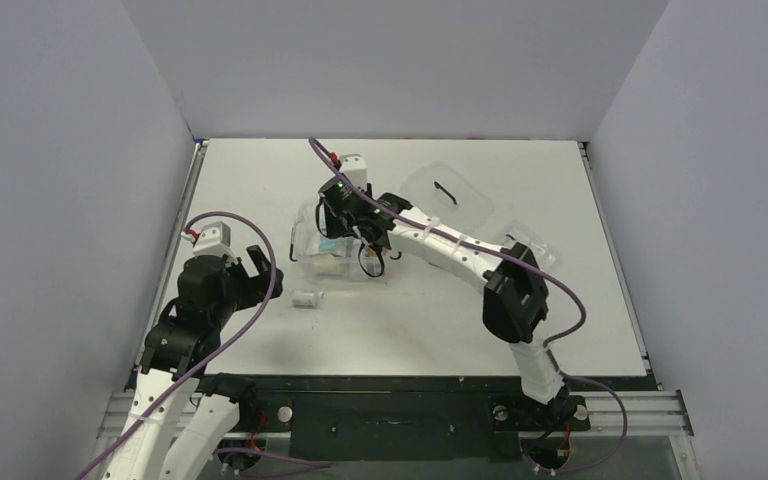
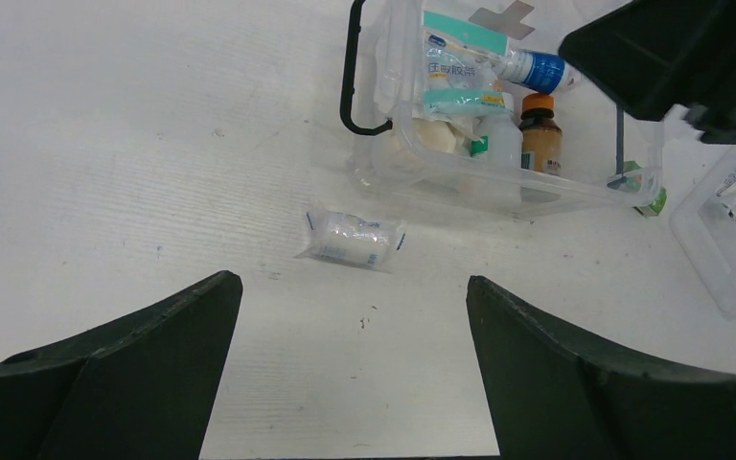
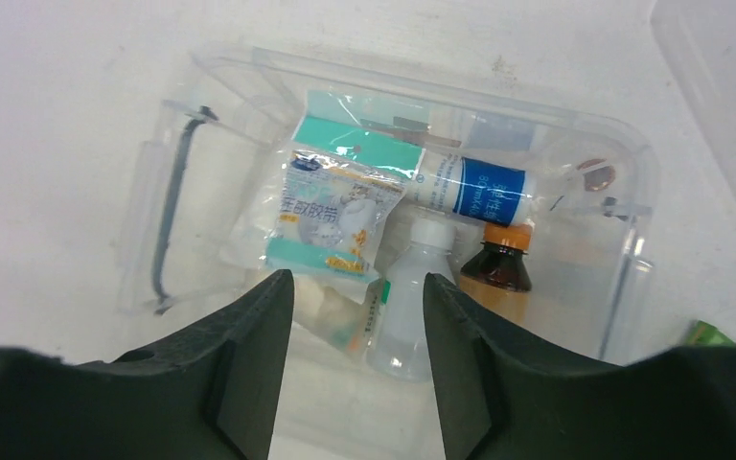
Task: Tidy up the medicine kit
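Note:
The medicine kit, a clear box with black side clips, stands mid-table. It holds a teal bandage packet, a white tube with a blue label, a brown bottle with an orange cap and a white bottle. My right gripper hangs over the kit's near side, open, with nothing between its fingers. A wrapped white gauze roll lies on the table in front of the kit. My left gripper is open and empty, a short way from the roll.
A flat clear lid with a black handle lies behind the kit to the right. A shallow clear tray sits on the kit's right, with a small green item beside the kit's corner. Grey walls enclose the table.

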{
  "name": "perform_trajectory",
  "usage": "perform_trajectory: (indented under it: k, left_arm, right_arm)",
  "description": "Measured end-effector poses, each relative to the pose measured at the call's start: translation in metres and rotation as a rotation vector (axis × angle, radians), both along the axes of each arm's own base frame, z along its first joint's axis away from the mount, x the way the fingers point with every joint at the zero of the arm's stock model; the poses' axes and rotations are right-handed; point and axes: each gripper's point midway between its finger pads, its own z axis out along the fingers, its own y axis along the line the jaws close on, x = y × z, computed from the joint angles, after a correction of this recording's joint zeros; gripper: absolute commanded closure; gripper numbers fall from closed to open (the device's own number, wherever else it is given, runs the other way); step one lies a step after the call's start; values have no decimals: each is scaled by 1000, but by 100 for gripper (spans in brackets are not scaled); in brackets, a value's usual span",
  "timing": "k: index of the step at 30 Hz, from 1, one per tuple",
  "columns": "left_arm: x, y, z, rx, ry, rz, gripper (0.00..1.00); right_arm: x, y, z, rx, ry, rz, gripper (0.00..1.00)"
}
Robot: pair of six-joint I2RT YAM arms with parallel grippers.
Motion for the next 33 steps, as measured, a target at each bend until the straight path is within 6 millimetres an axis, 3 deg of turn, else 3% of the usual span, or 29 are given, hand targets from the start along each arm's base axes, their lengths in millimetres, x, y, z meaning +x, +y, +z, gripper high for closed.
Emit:
perform_trajectory:
  k: [6,10,12,23,28,33]
  left_arm:
    - [0,0,0,0,0,1,14]
    - [0,2,1,1,-7,7,14]
    - [0,3,2,1,-11,13,14]
    - [1,8,2,11,-14,40,14]
    - [1,9,2,12,-15,43,14]
    - [1,9,2,8,-14,47,13]
  right_arm:
    - [-29,-18,88,92,-136,78,45]
    - [-54,-29,112,100,-188,158,45]
    - [-68,-36,110,68,-199,211,45]
    - [-167,-15,70,-124,-220,657,44]
    - [-189,-19,49,-207,-239,816,42]
    - [-192,-13,38,-263,-251,862,41]
